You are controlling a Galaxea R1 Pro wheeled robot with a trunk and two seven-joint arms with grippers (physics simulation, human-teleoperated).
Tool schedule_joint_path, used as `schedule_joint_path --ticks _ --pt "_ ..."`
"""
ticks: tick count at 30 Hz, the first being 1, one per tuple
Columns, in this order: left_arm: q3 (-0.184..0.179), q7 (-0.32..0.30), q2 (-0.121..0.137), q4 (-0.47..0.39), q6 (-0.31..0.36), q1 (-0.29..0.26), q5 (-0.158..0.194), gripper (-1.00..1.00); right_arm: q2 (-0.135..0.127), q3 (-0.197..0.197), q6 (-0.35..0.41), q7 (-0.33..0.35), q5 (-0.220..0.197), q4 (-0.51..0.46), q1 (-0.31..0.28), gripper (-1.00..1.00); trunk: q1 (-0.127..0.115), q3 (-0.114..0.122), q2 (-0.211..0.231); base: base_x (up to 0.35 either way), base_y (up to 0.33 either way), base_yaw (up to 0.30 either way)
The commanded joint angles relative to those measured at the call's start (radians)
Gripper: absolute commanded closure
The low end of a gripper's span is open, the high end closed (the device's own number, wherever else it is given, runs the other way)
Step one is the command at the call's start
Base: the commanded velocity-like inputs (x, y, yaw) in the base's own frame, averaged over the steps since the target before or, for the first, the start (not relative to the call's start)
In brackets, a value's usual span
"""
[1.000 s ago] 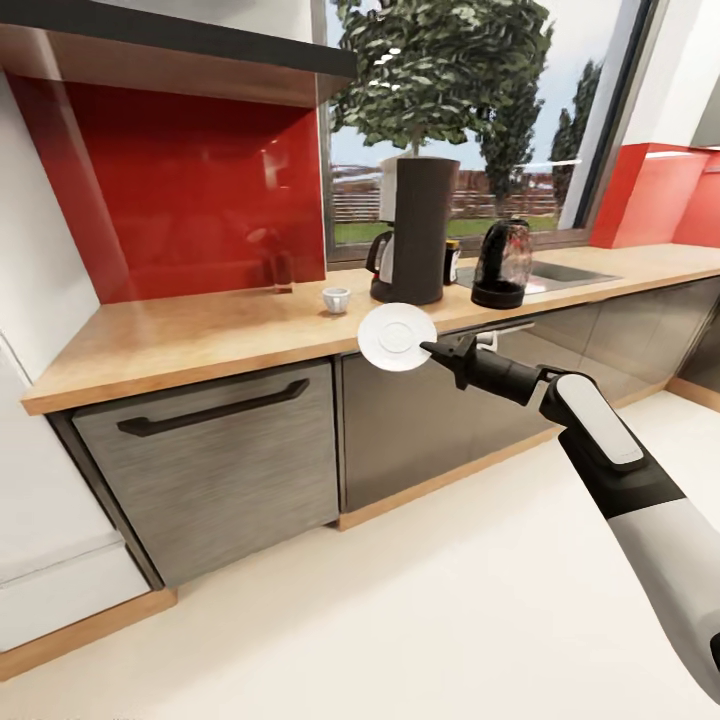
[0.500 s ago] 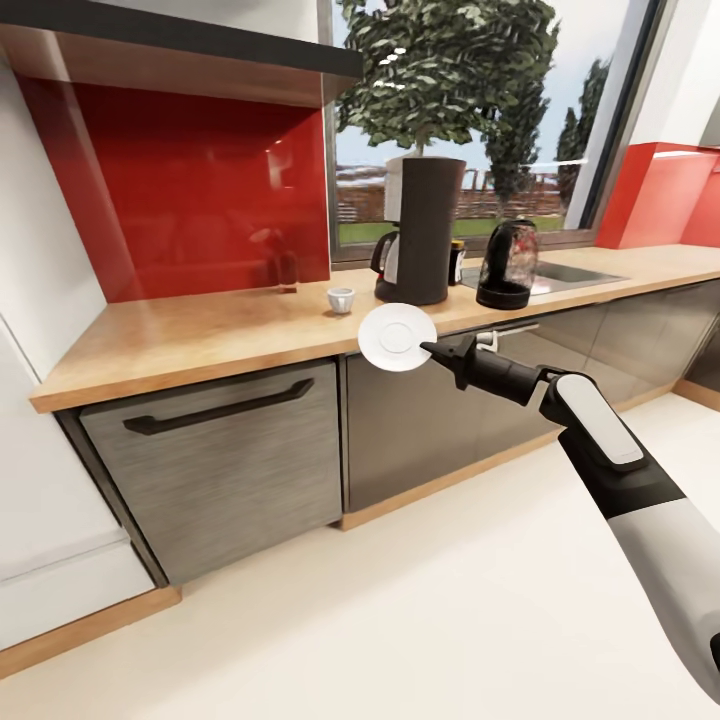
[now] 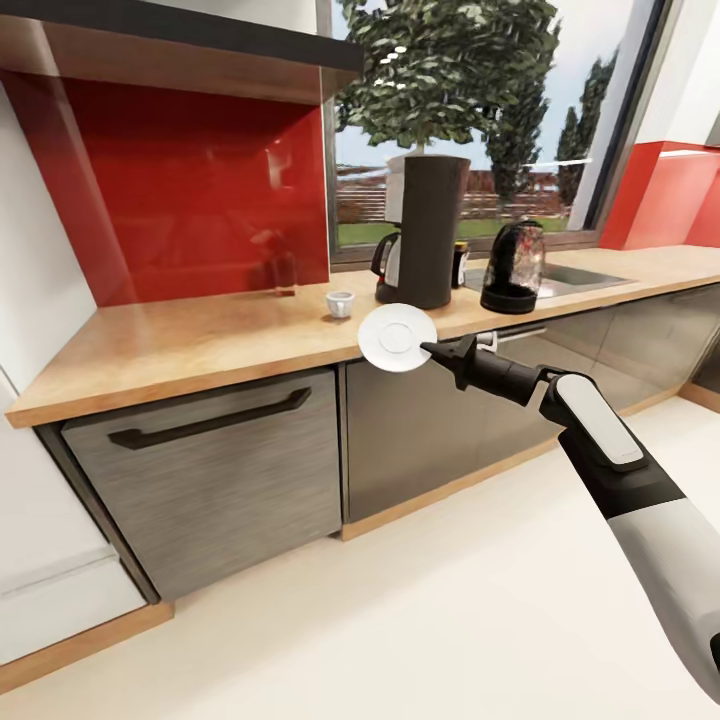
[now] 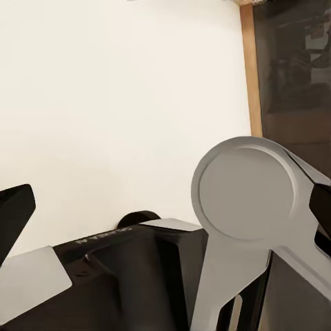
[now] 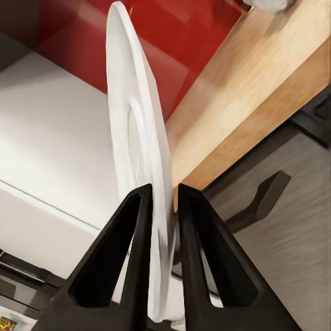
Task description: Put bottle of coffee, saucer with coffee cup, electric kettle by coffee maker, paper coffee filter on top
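— Holding the saucer (image 3: pixel 397 337) by its rim, we have the right pincer (image 3: pixel 432 350) clenched on it, both black fingers (image 5: pixel 131 234) pressing either face of the thin white disc. It hangs in the air, standing nearly on edge, just in front of the wooden surface (image 3: pixel 200 335) and not yet touching it.

— How do we expect it to handle?

— We judge it light, stiff and brittle, with a smooth glaze that could slip. The edge hold suits a thin plate, but it leaves the saucer free to pivot, so we should level it before setting it down, and set it down gently.

— Let us count, going left to right along the surface.

— One coffee cup (image 3: pixel 341 303), small and white, upright. One coffee maker (image 3: pixel 425 235), tall and dark. One small dark bottle (image 3: pixel 459 262) tucked just behind it, likely the coffee. One electric kettle (image 3: pixel 514 267) near the sink. One saucer, in our grip. We cannot make out a paper filter.

— And the left pincer (image 4: pixel 165 200)?

— It points at the floor, its fingers spread apart and holding nothing.
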Motion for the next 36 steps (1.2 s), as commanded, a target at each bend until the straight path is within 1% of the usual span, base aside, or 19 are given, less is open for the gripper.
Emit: schedule_joint_path --ticks 1,5,6,13,25,28,32,33,36 --pt "-0.008 -0.002 0.0 -0.001 0.002 0.0 0.008 -1.0 -0.001 0.001 0.001 0.002 -0.002 0.0 -0.001 1.0 0.0 -0.001 0.0 0.055 0.0 0.0" --pt "-0.008 -0.002 0.0 -0.001 0.002 0.0 0.008 -1.0 -0.001 0.001 0.001 0.002 -0.002 0.002 -0.001 1.0 0.0 -0.001 0.0 0.027 0.0 0.0" --pt "-0.003 -0.002 -0.006 -0.001 -0.002 0.004 0.008 -1.0 -0.006 0.0 -0.005 0.003 0.006 -0.004 -0.007 1.0 0.0 -0.001 0.0 0.0 0.0 0.0" --pt "-0.002 -0.004 -0.046 -0.001 -0.002 0.004 0.008 -1.0 -0.006 0.0 -0.01 0.004 0.006 -0.01 -0.042 1.0 0.0 -0.001 0.0 0.0 0.0 0.0" --pt "-0.002 -0.005 -0.047 -0.001 -0.002 0.004 0.008 -1.0 -0.006 0.001 -0.009 0.004 0.006 -0.01 -0.042 1.0 0.0 -0.001 0.0 0.0 0.0 0.0" --pt "0.008 0.012 -0.064 -0.001 -0.005 0.021 0.008 -1.0 0.001 0.012 -0.007 -0.008 0.008 0.004 -0.036 1.0 0.0 -0.001 0.0 0.132 0.0 0.0" --pt "0.012 0.035 -0.087 -0.001 -0.006 0.033 0.008 -1.0 0.005 0.014 -0.008 -0.032 0.009 0.027 -0.035 1.0 0.0 -0.001 0.0 0.175 0.0 0.0" --pt "0.013 0.073 -0.092 -0.001 -0.006 0.034 0.008 -1.0 0.006 0.015 -0.008 -0.061 0.009 0.045 -0.035 1.0 0.0 -0.001 0.0 0.062 0.0 0.0" --pt "0.013 0.075 -0.093 -0.001 -0.006 0.034 0.008 -1.0 0.006 0.015 -0.008 -0.066 0.009 0.046 -0.035 1.0 0.0 -0.001 0.0 0.036 0.0 0.0"
